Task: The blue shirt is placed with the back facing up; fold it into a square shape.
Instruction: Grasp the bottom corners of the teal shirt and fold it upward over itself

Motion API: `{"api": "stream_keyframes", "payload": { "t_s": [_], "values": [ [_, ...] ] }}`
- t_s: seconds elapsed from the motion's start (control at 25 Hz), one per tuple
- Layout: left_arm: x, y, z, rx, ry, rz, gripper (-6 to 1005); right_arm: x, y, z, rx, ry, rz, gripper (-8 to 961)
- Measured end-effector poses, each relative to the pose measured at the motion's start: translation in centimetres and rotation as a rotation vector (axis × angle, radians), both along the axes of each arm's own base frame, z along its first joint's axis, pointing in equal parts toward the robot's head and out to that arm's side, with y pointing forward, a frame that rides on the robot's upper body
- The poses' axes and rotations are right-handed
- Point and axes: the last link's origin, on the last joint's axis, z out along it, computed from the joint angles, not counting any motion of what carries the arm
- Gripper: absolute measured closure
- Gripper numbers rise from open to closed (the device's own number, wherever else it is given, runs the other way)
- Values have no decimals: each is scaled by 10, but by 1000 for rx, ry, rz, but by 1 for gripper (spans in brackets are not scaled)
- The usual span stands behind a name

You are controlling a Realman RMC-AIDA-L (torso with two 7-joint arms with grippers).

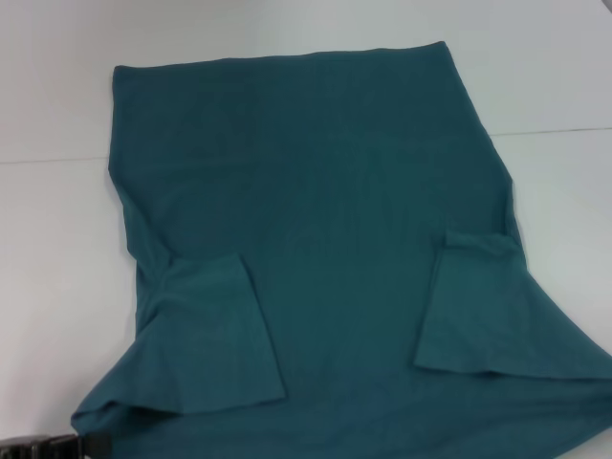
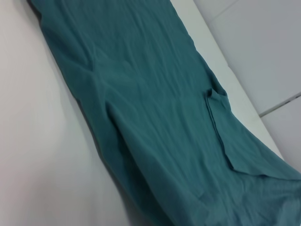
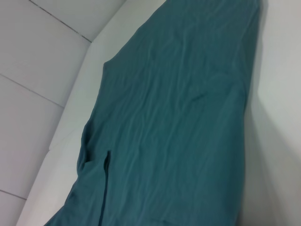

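Note:
The blue shirt [image 1: 316,191] lies spread on the white table [image 1: 57,249], plain side up, with its straight hem at the far end. Both short sleeves are folded inward onto the body, the left sleeve [image 1: 215,335] and the right sleeve [image 1: 473,306]. The shoulder end spreads wider and runs out of the head view at the near edge. The shirt also fills the left wrist view [image 2: 155,117] and the right wrist view [image 3: 178,122]. A dark piece of my left gripper [image 1: 38,447] shows at the near left corner, beside the shirt's left shoulder. My right gripper is out of view.
Bare white table lies to the left, right [image 1: 564,210] and beyond the shirt. The wrist views show the table's far edge [image 2: 221,61] and a tiled floor [image 3: 33,70] beyond it.

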Motion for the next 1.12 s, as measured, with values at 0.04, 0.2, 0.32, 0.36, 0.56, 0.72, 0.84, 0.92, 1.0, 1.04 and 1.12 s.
{"api": "stream_keyframes", "payload": {
  "t_s": [0.04, 0.2, 0.32, 0.36, 0.56, 0.72, 0.84, 0.92, 1.0, 1.04, 1.12],
  "values": [
    [-1, -3, -1, -2, -3, 1, 986, 1, -2, 1, 1, -1, -4, 921],
    [-2, -8, -2, -5, -10, 3, 986, 5, -9, 6, 19, -2, -17, 921],
    [-2, -10, -3, -8, -15, 0, 986, 6, -14, 12, 41, -6, -18, 920],
    [-1, -10, -3, -9, -17, -2, 986, 6, -15, 13, 48, -8, -20, 920],
    [0, -10, -6, -19, -23, -12, 986, 7, -17, 17, 62, -10, -25, 921],
    [3, -8, -8, -23, -33, -21, 987, 6, -15, 17, 62, -10, -20, 921],
    [7, -4, -11, -26, -43, -31, 987, 5, -11, 18, 67, -10, -13, 921],
    [10, 0, -13, -29, -52, -43, 987, 4, -8, 18, 73, -10, -6, 921],
    [14, 5, -14, -26, -59, -57, 987, 2, -3, 20, 88, -8, 1, 921],
    [17, 9, -14, -21, -63, -68, 987, 1, 0, 21, 98, -8, 7, 921],
    [23, 19, -12, -7, -70, -91, 987, -3, 9, 22, 111, -6, 25, 921]
  ]
}}
